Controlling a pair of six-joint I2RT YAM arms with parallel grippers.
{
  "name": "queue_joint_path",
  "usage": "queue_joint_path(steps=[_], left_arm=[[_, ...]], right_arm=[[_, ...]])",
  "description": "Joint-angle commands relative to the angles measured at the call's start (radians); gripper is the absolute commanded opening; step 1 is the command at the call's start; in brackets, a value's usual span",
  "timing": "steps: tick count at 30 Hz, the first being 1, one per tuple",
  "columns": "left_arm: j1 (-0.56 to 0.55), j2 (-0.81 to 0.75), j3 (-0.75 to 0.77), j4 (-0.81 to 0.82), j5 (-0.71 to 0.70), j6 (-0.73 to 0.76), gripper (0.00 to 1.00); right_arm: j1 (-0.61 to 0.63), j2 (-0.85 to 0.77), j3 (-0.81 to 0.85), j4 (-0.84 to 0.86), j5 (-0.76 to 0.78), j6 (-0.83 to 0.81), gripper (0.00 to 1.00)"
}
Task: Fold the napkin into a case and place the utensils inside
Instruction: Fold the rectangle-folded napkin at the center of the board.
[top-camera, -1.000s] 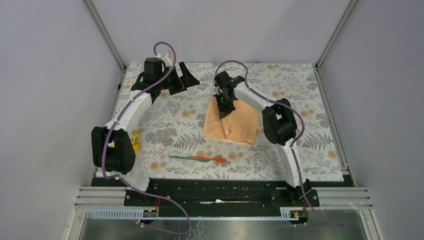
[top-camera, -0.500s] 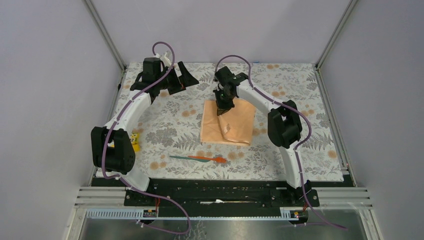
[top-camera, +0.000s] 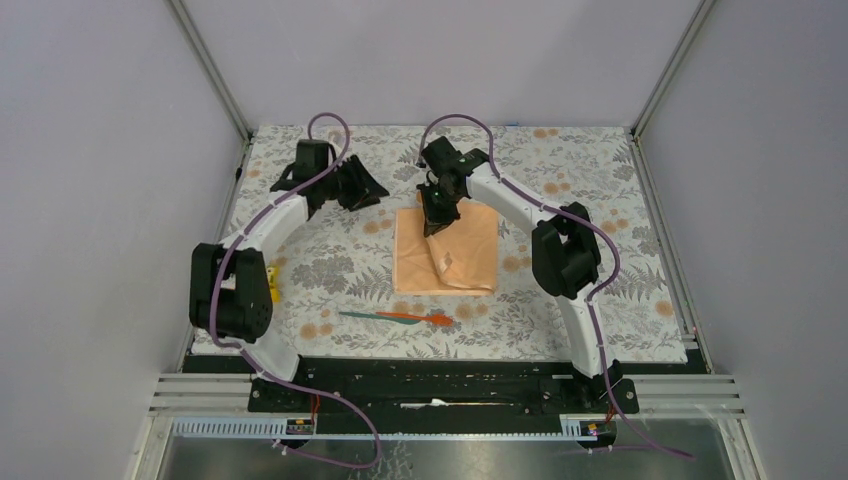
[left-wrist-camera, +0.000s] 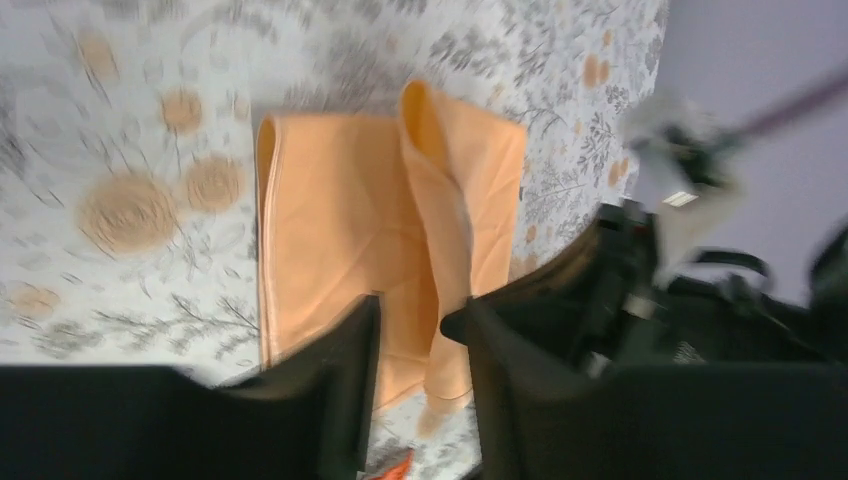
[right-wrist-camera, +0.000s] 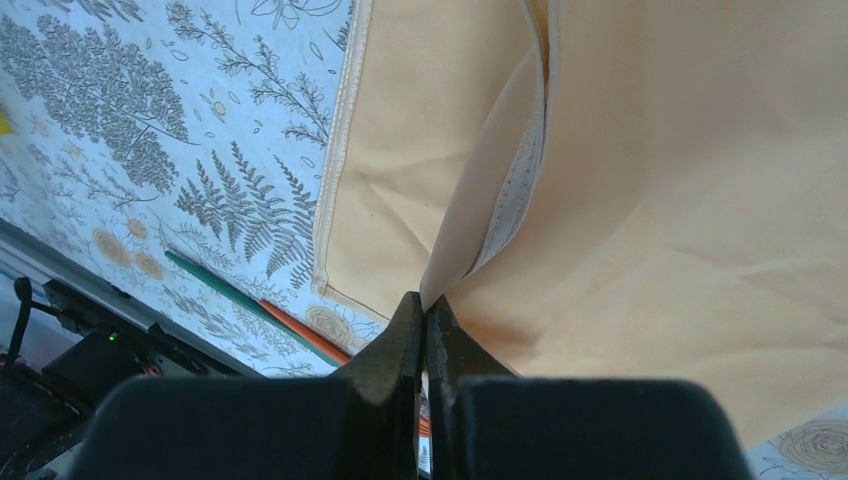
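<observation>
Peach napkin (top-camera: 470, 250) fold pinched in right jaws, utensils (top-camera: 395, 317) apart on tablecloth (top-camera: 620, 190)

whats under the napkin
Only the tablecloth shows around the napkin; the patch beneath is covered, so nothing else can be confirmed. The utensils lie apart, nearer the arm bases. The right gripper pinches a raised fold.

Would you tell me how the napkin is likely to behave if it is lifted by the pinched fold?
Probably floppy: the napkin creases softly where the right gripper pinches it, so it should drape, not hold shape. Likely light, since a small pinch alone raises a ridge. It may slide on the tablecloth, as nothing weighs it down.
</observation>
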Motion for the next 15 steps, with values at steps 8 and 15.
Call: queue_joint_path(steps=[8, 15], left_arm=[[-0.064, 0.174, -0.2, 0.125, 0.109, -0.081, 0.13], [-0.068, 0.21, -0.262, 0.098, 0.012, -0.063, 0.04]], right_arm=[[0.006, -0.037, -0.017, 0.053, -0.082, 0.018, 0.0], [0.011, -0.055, -0.065, 0.084, -0.108, 0.026, 0.0]])
